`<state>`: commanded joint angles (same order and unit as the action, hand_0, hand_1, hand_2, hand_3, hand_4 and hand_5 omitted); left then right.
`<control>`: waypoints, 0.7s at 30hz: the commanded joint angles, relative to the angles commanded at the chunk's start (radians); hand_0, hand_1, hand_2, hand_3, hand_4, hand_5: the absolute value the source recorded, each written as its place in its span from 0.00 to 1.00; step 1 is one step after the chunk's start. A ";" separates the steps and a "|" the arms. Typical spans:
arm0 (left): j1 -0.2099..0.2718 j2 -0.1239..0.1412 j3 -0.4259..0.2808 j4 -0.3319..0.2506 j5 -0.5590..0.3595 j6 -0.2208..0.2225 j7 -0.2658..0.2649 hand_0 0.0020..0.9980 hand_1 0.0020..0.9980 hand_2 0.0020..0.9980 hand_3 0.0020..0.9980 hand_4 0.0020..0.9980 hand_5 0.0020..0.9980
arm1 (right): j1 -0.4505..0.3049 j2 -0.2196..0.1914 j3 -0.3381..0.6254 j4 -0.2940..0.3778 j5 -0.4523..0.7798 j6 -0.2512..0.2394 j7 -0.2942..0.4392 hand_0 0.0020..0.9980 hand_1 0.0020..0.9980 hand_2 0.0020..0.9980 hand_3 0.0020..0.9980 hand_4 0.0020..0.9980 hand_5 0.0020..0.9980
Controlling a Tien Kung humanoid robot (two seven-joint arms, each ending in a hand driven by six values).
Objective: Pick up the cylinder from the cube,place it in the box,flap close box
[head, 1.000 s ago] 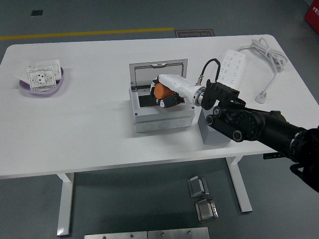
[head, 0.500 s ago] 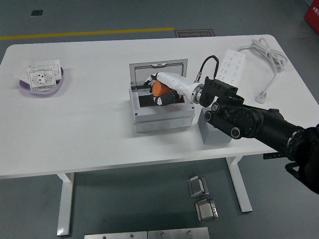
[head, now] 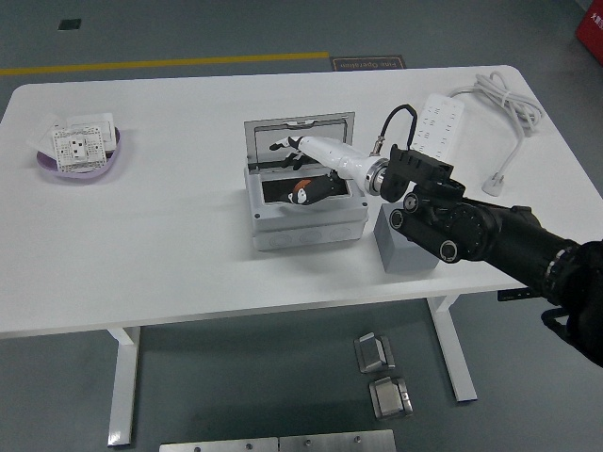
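Reaching in from the right, the black right arm point(head: 490, 231) stretches over the white worktop point(head: 170, 245) and ends in a white right robot hand point(head: 306, 165) that hangs over the open grey box point(head: 303, 212). Its fingers point(head: 281, 147) are spread and relaxed, gripping nothing, with the upper ones fanned out against the raised lid point(head: 300, 137) and the black-tipped lower ones dipping into the cavity.

Only a small sliver of the orange cylinder point(head: 303, 183) shows, down inside the dark interior of the box just under the palm; most of it is hidden by the hand, so its full shape and how it lies cannot be told. Its bright orange stands out sharply against the black inside and the pale grey walls.

The lid stands upright at the far edge of the box, its grey inner face turned toward the camera. Just right of the box, partly under the forearm, sits the grey cube point(head: 403, 247).

Near the far left corner a purple dish point(head: 80, 165) holds a white wall socket plate point(head: 83, 143). At the far right a white power strip point(head: 443, 122) lies with its cable point(head: 504, 99) looped toward the edge.
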<state>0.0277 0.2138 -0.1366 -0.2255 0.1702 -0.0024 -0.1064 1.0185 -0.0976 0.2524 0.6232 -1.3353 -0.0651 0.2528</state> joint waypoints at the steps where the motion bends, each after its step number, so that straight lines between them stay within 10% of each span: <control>1: 0.003 -0.002 0.000 0.001 -0.002 0.000 0.000 0.73 0.72 0.64 0.67 0.56 0.23 | -0.008 -0.012 0.017 0.019 -0.014 0.011 -0.011 0.72 0.69 0.74 0.92 0.82 0.29; 13: 0.029 -0.020 0.040 0.011 -0.052 -0.004 0.000 0.73 0.72 0.64 0.67 0.54 0.21 | -0.022 -0.204 0.252 0.334 -0.117 0.185 -0.172 0.70 0.66 0.72 0.89 0.83 0.32; 21: 0.019 -0.009 0.058 0.011 -0.062 -0.004 0.001 0.73 0.72 0.64 0.67 0.53 0.20 | 0.129 -0.176 0.261 0.314 -0.052 0.192 -0.143 0.69 0.65 0.72 0.88 0.82 0.34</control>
<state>0.0465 0.2049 -0.0782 -0.2142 0.1077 -0.0064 -0.1051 1.1477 -0.2738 0.5136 0.9371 -1.3874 0.1274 0.1098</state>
